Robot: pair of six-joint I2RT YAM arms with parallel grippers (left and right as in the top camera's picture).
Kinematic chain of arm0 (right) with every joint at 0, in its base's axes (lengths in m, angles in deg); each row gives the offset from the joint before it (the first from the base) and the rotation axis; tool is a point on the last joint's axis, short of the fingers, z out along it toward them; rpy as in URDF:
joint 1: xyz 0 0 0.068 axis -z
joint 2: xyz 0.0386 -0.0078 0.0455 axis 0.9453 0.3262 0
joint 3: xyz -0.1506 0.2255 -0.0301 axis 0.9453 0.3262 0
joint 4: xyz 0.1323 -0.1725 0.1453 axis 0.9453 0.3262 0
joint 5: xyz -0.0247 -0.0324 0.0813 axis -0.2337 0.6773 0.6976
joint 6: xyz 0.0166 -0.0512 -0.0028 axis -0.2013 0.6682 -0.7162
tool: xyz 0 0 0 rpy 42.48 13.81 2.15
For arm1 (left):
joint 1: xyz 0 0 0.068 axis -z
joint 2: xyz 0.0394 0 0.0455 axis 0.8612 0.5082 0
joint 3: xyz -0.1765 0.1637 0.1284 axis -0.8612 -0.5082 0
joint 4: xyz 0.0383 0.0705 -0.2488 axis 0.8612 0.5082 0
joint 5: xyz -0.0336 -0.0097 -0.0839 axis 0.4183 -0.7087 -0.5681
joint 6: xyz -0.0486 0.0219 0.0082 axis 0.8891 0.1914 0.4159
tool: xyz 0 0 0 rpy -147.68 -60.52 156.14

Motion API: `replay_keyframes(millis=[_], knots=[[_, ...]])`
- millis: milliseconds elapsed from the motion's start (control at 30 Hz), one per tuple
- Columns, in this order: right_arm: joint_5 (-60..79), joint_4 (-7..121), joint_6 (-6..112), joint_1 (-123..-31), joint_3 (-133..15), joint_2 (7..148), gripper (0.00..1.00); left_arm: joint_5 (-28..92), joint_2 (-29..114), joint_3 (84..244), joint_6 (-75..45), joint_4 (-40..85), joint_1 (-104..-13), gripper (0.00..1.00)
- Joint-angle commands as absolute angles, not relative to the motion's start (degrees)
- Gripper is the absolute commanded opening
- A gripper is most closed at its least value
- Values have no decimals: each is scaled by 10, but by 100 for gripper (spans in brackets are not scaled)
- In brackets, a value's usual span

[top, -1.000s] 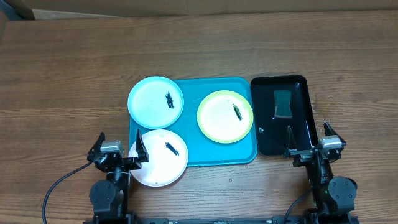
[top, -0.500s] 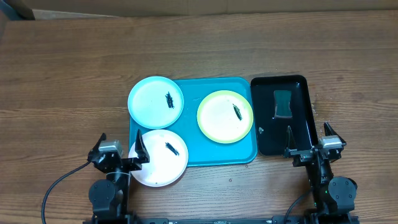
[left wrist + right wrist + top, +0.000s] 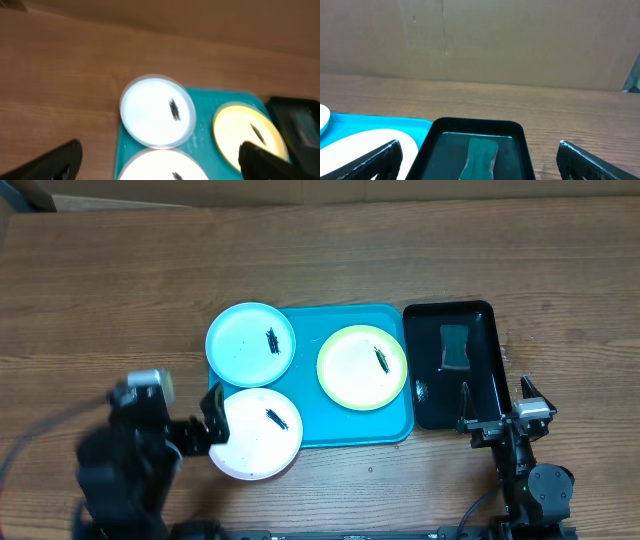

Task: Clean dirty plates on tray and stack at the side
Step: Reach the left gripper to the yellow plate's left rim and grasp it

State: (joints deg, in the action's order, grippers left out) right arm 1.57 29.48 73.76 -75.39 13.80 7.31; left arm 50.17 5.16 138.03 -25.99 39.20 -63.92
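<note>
Overhead shows the tray (image 3: pixel 350 425) lying flat, its long axis running left to right; the left gripper (image 3: pixel 157 162) and right gripper (image 3: pixel 480 160) both have jaws spread, empty.

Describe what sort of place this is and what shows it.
Likely a robot lab workbench, not a kitchen: a bare wooden table, a cardboard backdrop behind it, and smeared plates staged on a turquoise tray.

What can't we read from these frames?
Left arm: overhead, blurred, pose unclear.
White plate: left wrist, cut off by bottom edge.
Green pad in black tray: right wrist, near end cut off by bottom edge.
Plate smears: overhead, too small to identify.
</note>
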Motion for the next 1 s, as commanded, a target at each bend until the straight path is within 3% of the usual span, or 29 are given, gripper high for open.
replay_keyframes(millis=[0,267,500,533,700,967], knots=[[17,292,740,-750,144,67,100,420,174,1493,-272,441,-636,100],[17,292,740,-750,144,67,100,229,339,1586,-249,486,-636,100],[17,292,740,-750,144,67,100,214,411,1584,-216,532,-627,100],[17,292,740,-750,144,67,100,219,417,1584,-216,535,-621,98],[17,292,740,-750,144,67,100,307,442,1578,-182,537,-552,71],[17,292,740,-750,144,67,100,476,518,1573,-93,473,-394,63]])
